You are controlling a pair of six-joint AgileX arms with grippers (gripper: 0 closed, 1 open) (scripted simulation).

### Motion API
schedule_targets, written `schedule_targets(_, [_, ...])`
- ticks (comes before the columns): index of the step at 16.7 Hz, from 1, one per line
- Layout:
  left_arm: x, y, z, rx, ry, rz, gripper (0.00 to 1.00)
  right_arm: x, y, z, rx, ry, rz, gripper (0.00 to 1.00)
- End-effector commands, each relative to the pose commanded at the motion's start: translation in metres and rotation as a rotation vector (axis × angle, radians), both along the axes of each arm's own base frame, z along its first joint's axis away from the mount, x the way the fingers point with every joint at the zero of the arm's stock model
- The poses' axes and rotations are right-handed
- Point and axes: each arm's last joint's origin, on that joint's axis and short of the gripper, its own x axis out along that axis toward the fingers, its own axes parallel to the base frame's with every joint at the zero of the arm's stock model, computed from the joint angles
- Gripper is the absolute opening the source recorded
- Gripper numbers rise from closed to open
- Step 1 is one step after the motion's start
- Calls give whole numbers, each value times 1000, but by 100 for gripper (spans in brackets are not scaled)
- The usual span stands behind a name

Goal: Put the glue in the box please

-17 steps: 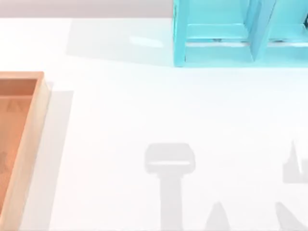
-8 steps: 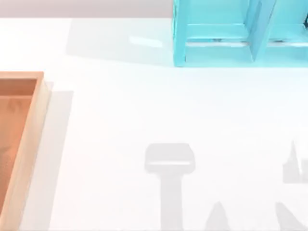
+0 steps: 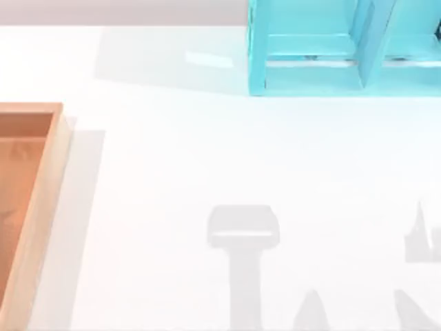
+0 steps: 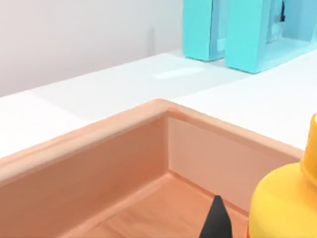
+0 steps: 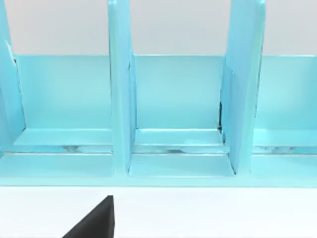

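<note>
Nothing has shifted on the tabletop [image 3: 207, 152] over the last second. My left end effector [image 4: 216, 220] hangs over the box [image 3: 41, 207] at the left, probably gripping the glue [image 4: 285, 203]; release comes next. Right arm idles facing the shelf [image 5: 173, 114].

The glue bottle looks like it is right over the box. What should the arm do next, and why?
Probably lower it a little and let go. In the left wrist view the glue sits beside a dark fingertip, with the box and its reddish floor right behind it, so it seems to be over the inside already.
</note>
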Motion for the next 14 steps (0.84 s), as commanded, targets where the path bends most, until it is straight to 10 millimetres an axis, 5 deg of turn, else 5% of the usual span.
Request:
schedule_targets(8, [0, 0, 0, 0, 0, 0, 98, 0, 0, 0, 0, 0, 0, 100])
schedule_targets(14, [0, 0, 0, 0, 0, 0, 100, 0, 0, 0, 0, 0, 0, 100])
